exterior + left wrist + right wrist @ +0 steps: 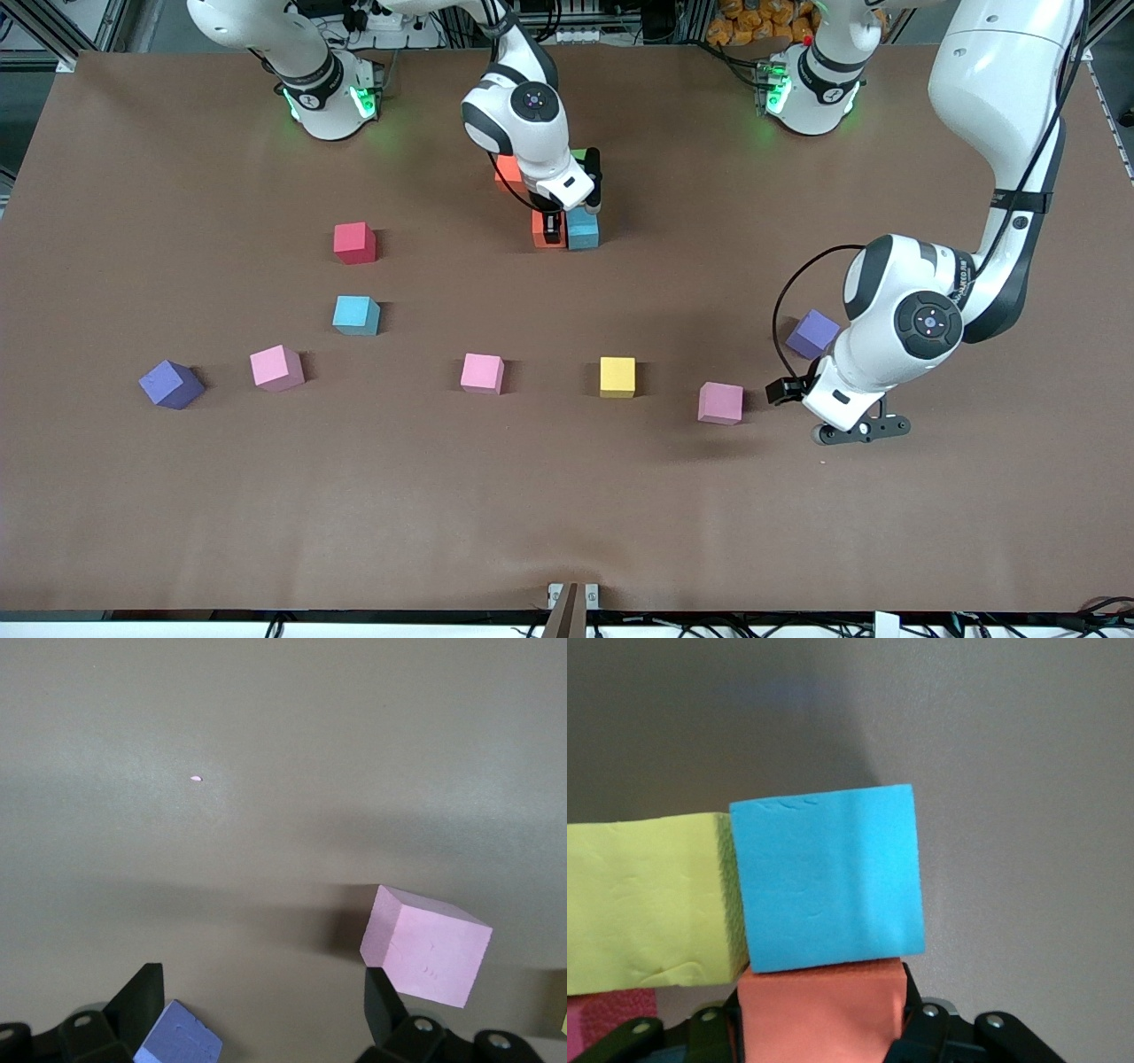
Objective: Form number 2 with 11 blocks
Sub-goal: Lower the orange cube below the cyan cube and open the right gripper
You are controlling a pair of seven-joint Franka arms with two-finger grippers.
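Blocks [483, 372] scattered on brown desk [567, 514] | right gripper [553, 229] fingers around orange block [824, 1014], grip unclear | left gripper [861, 431] spread wide, empty, waiting.

A cluster of touching blocks [582, 229] lies nearest the arms' bases, midway along the table [567, 514], with the right gripper [555, 229] down on it. Toward the right arm's end sit two blocks [354, 243], one nearer the camera than the other. Nearer still, a row of five blocks [482, 373] runs along the table. The left gripper [864, 430] hangs just beside the row's end, with a lone block [812, 334] slightly farther off.
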